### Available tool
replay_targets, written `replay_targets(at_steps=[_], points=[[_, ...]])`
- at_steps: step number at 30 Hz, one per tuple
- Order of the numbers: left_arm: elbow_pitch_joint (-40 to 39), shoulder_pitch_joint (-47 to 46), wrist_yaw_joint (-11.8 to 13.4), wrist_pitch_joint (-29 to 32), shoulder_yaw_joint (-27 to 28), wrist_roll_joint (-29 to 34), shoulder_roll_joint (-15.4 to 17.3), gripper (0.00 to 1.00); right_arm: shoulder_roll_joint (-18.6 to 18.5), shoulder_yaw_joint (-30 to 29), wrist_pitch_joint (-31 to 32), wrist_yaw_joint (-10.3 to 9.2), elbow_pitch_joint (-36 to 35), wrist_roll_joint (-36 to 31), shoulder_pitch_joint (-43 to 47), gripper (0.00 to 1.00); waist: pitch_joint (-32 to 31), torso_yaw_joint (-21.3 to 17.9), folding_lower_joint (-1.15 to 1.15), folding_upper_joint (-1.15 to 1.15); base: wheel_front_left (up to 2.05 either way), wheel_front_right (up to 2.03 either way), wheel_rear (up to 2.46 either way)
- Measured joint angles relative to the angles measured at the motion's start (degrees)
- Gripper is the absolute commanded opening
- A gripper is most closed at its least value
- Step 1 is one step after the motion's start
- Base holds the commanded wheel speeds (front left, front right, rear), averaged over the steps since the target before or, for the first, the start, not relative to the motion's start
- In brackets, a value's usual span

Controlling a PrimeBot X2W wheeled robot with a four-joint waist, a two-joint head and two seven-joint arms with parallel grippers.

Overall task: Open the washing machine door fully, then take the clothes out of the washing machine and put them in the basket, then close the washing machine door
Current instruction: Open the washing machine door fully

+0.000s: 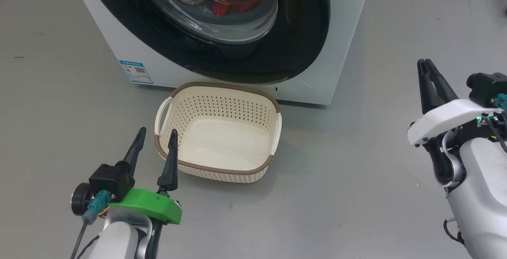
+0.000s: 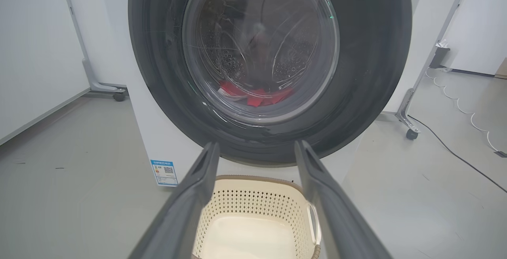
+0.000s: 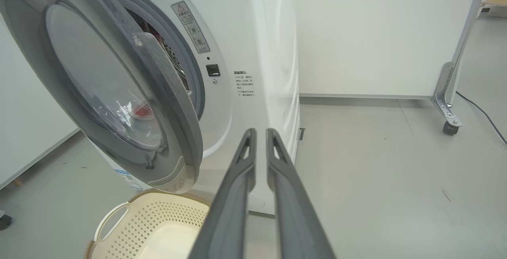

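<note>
The washing machine (image 1: 348, 21) stands ahead with its door (image 1: 301, 45) ajar, swung a short way off the front (image 3: 257, 33). Red clothes (image 1: 222, 1) lie in the drum, seen through the door glass (image 2: 257, 96). The cream basket (image 1: 222, 108) sits on the floor right below the door, with nothing in it. My left gripper (image 1: 157, 131) is open and hovers at the basket's near left corner. My right gripper (image 1: 425, 61) is off to the right of the machine. Its fingers (image 3: 247, 160) stand almost together with nothing between them.
A blue sticker (image 1: 136, 71) marks the machine's lower left front. White panels on wheeled legs (image 2: 412, 132) stand to both sides, and a cable (image 2: 455, 100) trails over the floor at the right. Grey floor spreads around the basket.
</note>
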Motion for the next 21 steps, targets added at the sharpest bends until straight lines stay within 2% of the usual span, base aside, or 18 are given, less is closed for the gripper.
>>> replay_targets(at_steps=[1, 10, 21], points=[[-0.03, 0.01, 0.00, 0.00, 0.08, 0.00, 0.00, 1.00, 0.11, -0.20, -0.88, -0.56, -0.43, -0.04, 0.66, 1.00, -0.07, -0.07, 0.00, 0.00, 0.00, 0.00, 0.00], [-0.99, 0.23, 0.00, 0.00, 0.77, 0.09, 0.02, 1.00, 1.26, -0.80, -5.64, -2.93, -2.58, -1.11, 6.72, 1.00, -0.55, -0.66, 0.00, 0.00, 0.00, 0.00, 0.00], [-1.25, 1.25, -0.01, 0.00, 1.24, 0.38, 0.04, 1.00, 2.21, -0.85, -6.62, -4.95, -5.50, -1.90, 10.73, 1.00, -0.54, -1.28, 0.00, 0.00, 0.00, 0.00, 0.00]])
